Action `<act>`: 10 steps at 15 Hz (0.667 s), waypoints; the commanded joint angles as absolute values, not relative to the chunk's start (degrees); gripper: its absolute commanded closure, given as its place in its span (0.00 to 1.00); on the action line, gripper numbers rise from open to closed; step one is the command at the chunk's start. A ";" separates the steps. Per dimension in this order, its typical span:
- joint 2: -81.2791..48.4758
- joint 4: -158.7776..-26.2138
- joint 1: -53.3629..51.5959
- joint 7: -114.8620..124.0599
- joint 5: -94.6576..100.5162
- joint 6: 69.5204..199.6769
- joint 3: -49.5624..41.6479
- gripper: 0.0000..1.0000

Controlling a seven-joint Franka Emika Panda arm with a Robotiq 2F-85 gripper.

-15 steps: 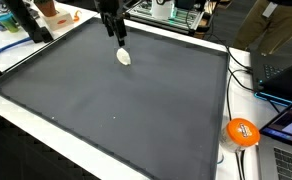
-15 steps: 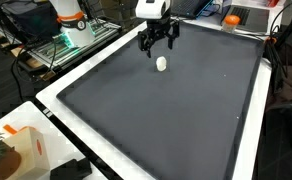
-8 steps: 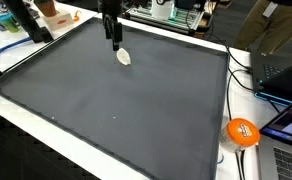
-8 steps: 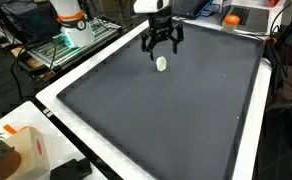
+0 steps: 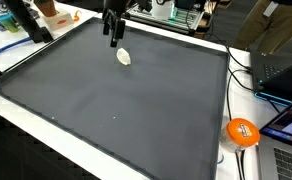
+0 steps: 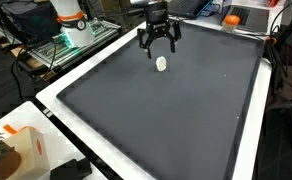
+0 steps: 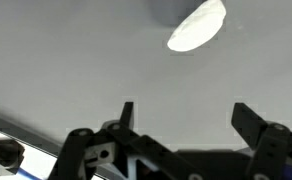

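A small white oval object [image 5: 124,57] [image 6: 161,63] [image 7: 196,25] lies on the dark grey mat [image 5: 116,110] [image 6: 166,110] near its far edge. My gripper [image 5: 112,38] [image 6: 158,45] [image 7: 186,115] hangs above and just behind it, not touching it. Its two black fingers [image 7: 252,122] stand wide apart with nothing between them, so it is open. In the wrist view the white object sits ahead of the fingertips, toward the upper right.
The mat lies on a white-edged table [image 6: 56,90]. An orange-lidded jar [image 5: 242,131] and cables sit off the mat's corner. Laptops [image 5: 286,60], a green-lit device [image 6: 71,35] and an orange-white box [image 6: 26,150] surround the table.
The gripper has risen and drawn slightly back from the white object, jaws staying wide. The white object has not moved.
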State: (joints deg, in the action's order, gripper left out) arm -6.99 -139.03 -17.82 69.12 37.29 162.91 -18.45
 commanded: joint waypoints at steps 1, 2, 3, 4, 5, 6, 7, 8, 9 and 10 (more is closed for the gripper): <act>-7.10 -138.89 -17.80 69.04 37.25 162.91 -18.45 0.00; -7.17 -138.79 -17.78 69.01 37.25 162.91 -18.45 0.00; -7.19 -138.75 -17.78 69.00 37.25 162.91 -18.45 0.00; -7.31 -138.39 -18.20 69.83 38.75 162.04 -18.68 0.00; -7.26 -138.48 -18.26 69.46 38.96 161.91 -18.55 0.00; -6.99 -139.50 -17.77 64.28 35.13 160.48 -17.02 0.00; -7.01 -139.67 -17.76 62.99 34.53 160.12 -16.67 0.00; -6.75 -140.02 -17.74 61.65 34.25 160.09 -16.37 0.00; -6.46 -140.18 -17.92 61.99 35.37 160.44 -16.45 0.00; -6.10 -140.54 -18.22 63.23 37.99 161.94 -16.87 0.00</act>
